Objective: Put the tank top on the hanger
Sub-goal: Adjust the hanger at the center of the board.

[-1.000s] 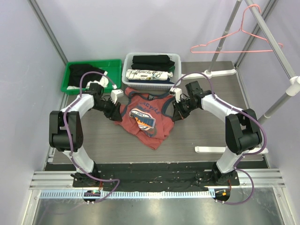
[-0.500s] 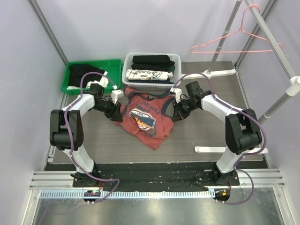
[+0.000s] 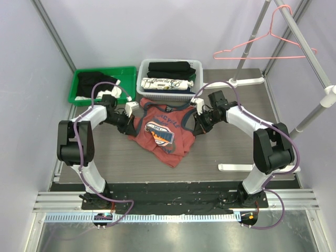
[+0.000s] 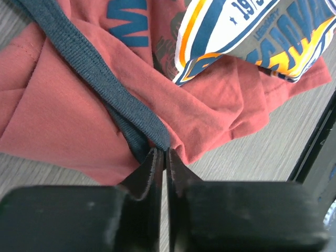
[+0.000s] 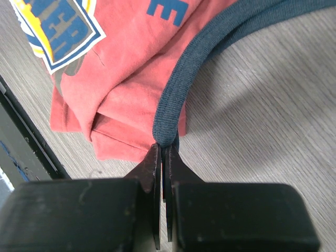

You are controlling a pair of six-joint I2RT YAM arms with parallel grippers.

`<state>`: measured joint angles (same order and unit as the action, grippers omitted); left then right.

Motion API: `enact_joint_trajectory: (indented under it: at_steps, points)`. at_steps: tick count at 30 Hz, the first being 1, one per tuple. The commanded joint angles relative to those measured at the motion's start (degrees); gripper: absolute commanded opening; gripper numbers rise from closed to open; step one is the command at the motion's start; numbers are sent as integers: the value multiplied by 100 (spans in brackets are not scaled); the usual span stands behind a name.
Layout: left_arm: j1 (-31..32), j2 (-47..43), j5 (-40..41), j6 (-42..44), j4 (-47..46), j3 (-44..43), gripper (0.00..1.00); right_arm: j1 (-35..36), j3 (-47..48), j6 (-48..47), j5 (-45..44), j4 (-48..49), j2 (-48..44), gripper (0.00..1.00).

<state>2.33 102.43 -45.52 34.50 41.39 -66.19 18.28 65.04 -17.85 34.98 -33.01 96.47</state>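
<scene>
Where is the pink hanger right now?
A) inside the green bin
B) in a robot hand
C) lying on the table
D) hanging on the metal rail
D: the pink hanger hangs by its hook from the slanted metal rail at the top right of the overhead view.

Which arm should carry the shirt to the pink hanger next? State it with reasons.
Right. Both grip the rust-red tank top, but the thin pink wire hanger hangs at the far right, nearer the right end effector.
</scene>
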Motion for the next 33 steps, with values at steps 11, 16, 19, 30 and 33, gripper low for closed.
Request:
enact_joint_trajectory:
  at_steps: [11,16,19,30,33]
  points:
    - [5,-820,95,-303,89,-595,0,17,562,-499,-299,-398,-576,1]
    - [5,-1671,377,-400,352,-974,0,17,1010,-860,-738,-793,-822,1]
    - [13,-2085,394,-400,562,-1185,0,17,1405,-1063,-922,-1074,-989,1]
    - [22,-3071,482,-505,951,-2432,0,465,3620,-1599,-1247,-2104,-1604,1]
    - [22,-3247,579,-576,818,-2810,0,632,4253,-1590,-1459,-2069,-1683,1]
